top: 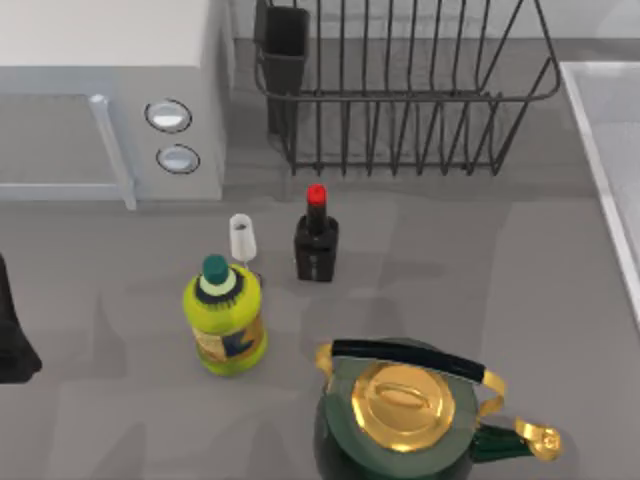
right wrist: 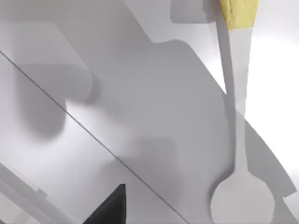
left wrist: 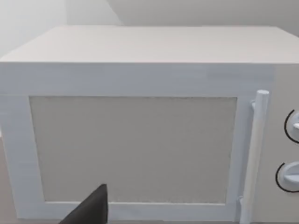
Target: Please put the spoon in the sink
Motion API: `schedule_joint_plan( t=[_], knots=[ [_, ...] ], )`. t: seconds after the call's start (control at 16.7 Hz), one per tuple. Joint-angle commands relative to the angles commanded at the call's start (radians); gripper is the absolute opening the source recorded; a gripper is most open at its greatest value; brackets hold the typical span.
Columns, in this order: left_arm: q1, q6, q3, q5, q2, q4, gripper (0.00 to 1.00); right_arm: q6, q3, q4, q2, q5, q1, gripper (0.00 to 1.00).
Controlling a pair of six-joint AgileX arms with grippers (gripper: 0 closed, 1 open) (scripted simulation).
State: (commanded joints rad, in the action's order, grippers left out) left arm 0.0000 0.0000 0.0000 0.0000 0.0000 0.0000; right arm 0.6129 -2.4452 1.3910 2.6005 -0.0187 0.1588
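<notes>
The spoon (right wrist: 239, 140) has a yellow handle end, a white shaft and a round white bowl. In the right wrist view it lies against the pale grey-white surface of the sink (right wrist: 117, 93), with its shadow close beside it. A dark part of my right gripper (right wrist: 110, 210) shows at the picture's edge, apart from the spoon. In the top view the sink (top: 603, 170) runs along the table's right edge. My left arm (top: 12, 345) is parked at the far left, and a dark part of my left gripper (left wrist: 91, 211) faces the microwave.
A white microwave (top: 110, 90) stands at the back left and a black wire dish rack (top: 400, 90) at the back middle. A yellow bottle (top: 225, 320), a small wine glass (top: 242, 238), a dark red-capped bottle (top: 316, 240) and a green-gold kettle (top: 405, 415) stand mid-table.
</notes>
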Motion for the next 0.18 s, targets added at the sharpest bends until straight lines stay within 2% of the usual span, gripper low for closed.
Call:
schedule_joint_plan(
  t=[0.18],
  knots=[
    [0.000,0.000,0.000,0.000,0.000,0.000,1.00,0.000,0.000,0.000,0.000,0.000,0.000,1.00]
  ],
)
